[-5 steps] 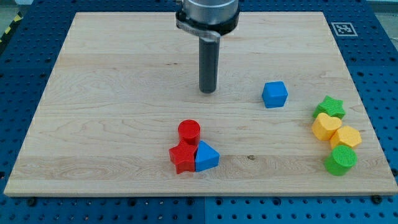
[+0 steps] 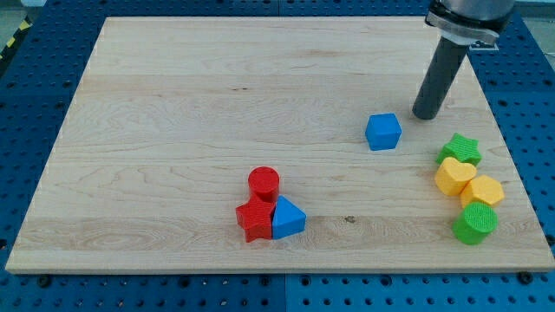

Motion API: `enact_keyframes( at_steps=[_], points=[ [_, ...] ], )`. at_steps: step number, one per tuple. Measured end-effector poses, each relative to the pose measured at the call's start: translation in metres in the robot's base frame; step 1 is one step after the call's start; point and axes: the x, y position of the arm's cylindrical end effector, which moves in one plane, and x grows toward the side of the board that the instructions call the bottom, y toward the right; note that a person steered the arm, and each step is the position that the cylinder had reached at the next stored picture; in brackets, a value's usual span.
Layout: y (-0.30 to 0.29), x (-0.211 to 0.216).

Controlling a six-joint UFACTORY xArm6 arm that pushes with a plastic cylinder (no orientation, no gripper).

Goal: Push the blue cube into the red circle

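- On the view's left half of the table (image 2: 156, 104) nothing has shifted in the last half second: the bare wood is as it was.
- The red circle (image 2: 264, 183) sits low and near the middle, touching the red star (image 2: 254, 219) below it; the blue triangle (image 2: 289, 217) touches that star on its right. All 3 are where they were.
- The blue cube (image 2: 383, 131) has not moved either; it lies well apart from the red circle, up and to the view's right of it.
- My tip (image 2: 426, 115) has swung from the middle of the table across to the view's right, and now stands just beside the cube, up and to its right, not touching it.
- I carry no gripper, so there is nothing to open or hold; the rod is free.
- I judge this puts me behind the cube on the line to the circle, ready to push down and left.
- The green star (image 2: 460, 149), 2 yellow blocks (image 2: 466, 181) and green cylinder (image 2: 474, 224) at far right are undisturbed.
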Motion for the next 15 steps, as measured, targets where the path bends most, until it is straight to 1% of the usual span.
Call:
enact_keyframes(
  at_steps=[2,3,4,5,7,8,10,11,12,15],
  points=[
    [-0.003,0.004],
    [-0.021,0.004],
    [-0.022,0.004],
    [-0.024,0.015],
    [-0.094,0.020],
    [-0.094,0.020],
    [-0.118,0.019],
    [-0.119,0.019],
    [-0.135,-0.002],
    [-0.147,0.013]
  ],
)
